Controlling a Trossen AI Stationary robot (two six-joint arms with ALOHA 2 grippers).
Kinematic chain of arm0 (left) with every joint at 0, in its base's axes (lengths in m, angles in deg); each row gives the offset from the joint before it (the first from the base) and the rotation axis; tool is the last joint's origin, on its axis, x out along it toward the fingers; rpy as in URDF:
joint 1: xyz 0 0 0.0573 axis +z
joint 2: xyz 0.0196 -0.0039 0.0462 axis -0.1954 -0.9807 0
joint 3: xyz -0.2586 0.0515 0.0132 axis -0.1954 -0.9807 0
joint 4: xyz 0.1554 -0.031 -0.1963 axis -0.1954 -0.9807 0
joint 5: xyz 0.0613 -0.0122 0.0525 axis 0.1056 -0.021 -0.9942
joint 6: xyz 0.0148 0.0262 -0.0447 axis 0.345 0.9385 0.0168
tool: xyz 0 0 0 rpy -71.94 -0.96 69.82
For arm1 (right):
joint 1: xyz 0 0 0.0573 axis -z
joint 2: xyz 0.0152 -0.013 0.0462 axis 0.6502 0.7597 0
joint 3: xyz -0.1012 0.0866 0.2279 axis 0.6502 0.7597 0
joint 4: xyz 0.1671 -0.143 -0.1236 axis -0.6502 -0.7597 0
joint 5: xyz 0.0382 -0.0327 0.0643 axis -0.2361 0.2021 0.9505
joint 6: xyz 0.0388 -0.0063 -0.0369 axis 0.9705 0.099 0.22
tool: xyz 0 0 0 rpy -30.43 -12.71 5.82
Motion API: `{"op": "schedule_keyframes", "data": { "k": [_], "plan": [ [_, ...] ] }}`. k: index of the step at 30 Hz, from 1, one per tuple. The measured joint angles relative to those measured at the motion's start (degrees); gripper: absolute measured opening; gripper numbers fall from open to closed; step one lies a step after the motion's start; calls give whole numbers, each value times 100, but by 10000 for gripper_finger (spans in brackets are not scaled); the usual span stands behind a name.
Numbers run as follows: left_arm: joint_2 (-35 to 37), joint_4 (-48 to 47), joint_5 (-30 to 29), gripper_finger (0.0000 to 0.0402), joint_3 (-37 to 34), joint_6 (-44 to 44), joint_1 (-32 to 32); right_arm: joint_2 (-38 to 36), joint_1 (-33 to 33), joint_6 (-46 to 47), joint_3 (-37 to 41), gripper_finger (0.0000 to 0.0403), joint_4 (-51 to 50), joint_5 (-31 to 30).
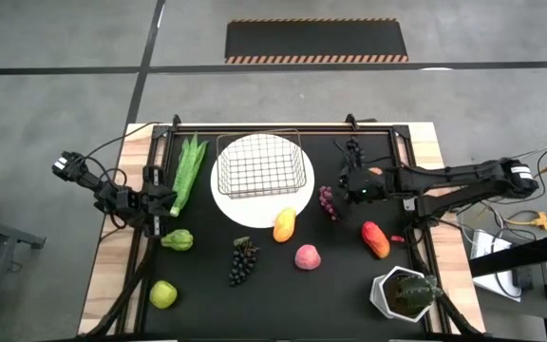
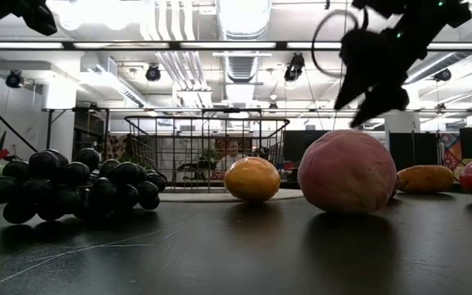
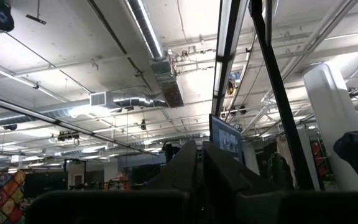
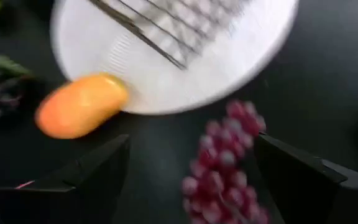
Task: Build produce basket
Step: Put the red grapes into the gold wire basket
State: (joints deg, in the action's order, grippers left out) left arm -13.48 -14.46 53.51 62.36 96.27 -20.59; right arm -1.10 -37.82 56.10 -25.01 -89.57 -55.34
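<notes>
The grey wire basket (image 1: 259, 163) stands on the round white plate (image 1: 262, 211). Around it on the black mat lie green stalks (image 1: 188, 171), a pear (image 1: 177, 239), an apple (image 1: 163, 294), dark grapes (image 1: 243, 259), a mango (image 1: 284, 225), a peach (image 1: 307, 256), purple grapes (image 1: 328, 200) and a red-orange fruit (image 1: 375, 239). My right gripper (image 1: 349, 186) is open above the mat just right of the purple grapes (image 4: 222, 162), which lie beyond its spread fingers (image 4: 193, 143). My left gripper (image 1: 162, 203) waits by the stalks, shut and tilted up toward the ceiling (image 3: 199, 152).
A green plant in a white hexagonal pot (image 1: 405, 293) stands at the near right. A second dark grape bunch (image 1: 353, 149) lies at the far right, with an orange fruit (image 1: 376, 172) beside my right arm. The mat's frame (image 1: 254, 125) borders the work area.
</notes>
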Motion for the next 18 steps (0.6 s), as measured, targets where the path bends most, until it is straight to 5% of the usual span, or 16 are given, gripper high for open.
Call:
{"op": "schedule_keyframes", "data": {
  "k": [11,18],
  "plan": [
    [0,-2,1,8,0,4,2,967,25,349,-974,327,-2484,33],
    [1,-2,1,8,0,7,1,1318,28,-57,-691,327,-2166,243]
  ]
}}
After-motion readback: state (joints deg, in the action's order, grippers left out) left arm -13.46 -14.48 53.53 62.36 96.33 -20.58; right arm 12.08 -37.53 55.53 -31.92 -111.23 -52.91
